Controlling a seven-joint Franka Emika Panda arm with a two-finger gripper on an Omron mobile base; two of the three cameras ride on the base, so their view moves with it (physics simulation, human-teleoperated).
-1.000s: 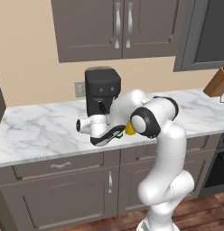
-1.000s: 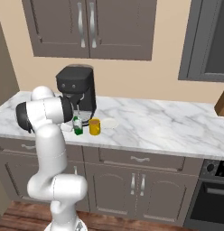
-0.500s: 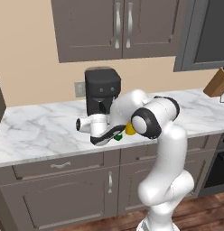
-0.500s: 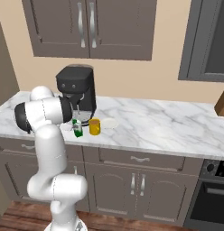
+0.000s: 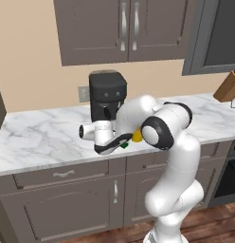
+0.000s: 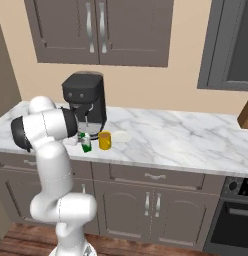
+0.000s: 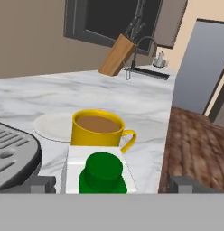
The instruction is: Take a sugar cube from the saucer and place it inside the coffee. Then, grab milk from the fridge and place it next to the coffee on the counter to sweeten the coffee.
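Observation:
The milk [image 7: 102, 173], a green container with a white upper part, stands upright on the white marble counter [image 7: 86, 94]. Just behind it is the coffee [image 7: 98, 128], a yellow mug full of brown liquid, with its handle to the right. My gripper [image 7: 114, 184] is open, and its fingertips [image 7: 39, 184] stand clear of the milk on either side. From the right base view the milk [image 6: 86, 144] sits left of the coffee [image 6: 105, 140], with the white saucer [image 6: 121, 136] beyond. The sugar cube is out of view.
The black coffee machine [image 5: 107, 95] stands right behind the hand. A knife block [image 5: 228, 88] and a sink tap [image 7: 145, 45] sit far along the counter. A tall grey front [image 7: 195, 63] rises past the counter's end; I cannot tell whether it is the fridge.
The jaws have spread apart from the milk, which stays standing beside the coffee. The arm has barely moved.

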